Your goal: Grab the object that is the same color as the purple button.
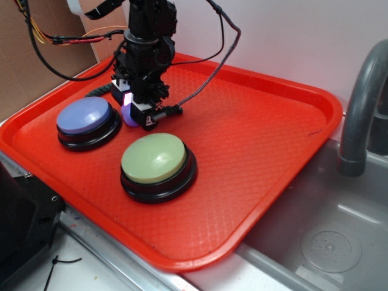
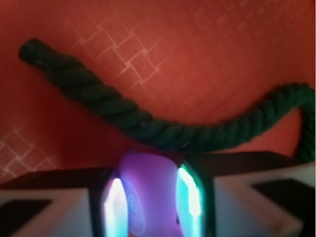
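Two lit pads (image 2: 186, 195) of gripper (image 1: 134, 109) clamped on purple ball (image 2: 148, 192), low on red tray (image 1: 254, 121), w/ green rope (image 2: 148, 126) just beyond. Purple button (image 1: 88, 121) close beside, green button (image 1: 156, 165) nearer front; no readable text anywhere.

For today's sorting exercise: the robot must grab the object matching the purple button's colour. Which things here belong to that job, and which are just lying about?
Belong to the job:
purple ball by the green rope
purple button
tool, either side of the ball

Just lying about:
green button
red tray
sink
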Controlling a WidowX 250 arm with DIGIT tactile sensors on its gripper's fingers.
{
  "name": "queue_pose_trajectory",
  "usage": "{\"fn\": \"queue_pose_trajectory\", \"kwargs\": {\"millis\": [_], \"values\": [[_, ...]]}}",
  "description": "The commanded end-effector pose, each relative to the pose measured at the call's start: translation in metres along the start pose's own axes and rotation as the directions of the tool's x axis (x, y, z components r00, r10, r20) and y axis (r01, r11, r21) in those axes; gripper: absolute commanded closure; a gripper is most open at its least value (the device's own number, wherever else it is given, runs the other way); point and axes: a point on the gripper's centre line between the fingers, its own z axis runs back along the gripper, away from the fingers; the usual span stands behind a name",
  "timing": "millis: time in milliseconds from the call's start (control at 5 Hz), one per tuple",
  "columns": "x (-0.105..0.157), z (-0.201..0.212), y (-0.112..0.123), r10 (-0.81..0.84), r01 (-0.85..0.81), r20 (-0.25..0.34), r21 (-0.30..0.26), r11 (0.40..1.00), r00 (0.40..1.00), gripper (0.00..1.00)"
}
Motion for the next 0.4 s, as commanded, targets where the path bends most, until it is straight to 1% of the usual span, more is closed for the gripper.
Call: {"fn": "queue_pose_trajectory", "kwargs": {"millis": [0, 200], "values": [[-0.028, 0.078, 0.022, 0.126, -0.098, 0.218, -0.135, 0.986, 0.968, 1.0], [-0.04, 0.111, 0.021, 0.162, -0.118, 0.259, -0.179, 0.977, 0.952, 1.0]]}}
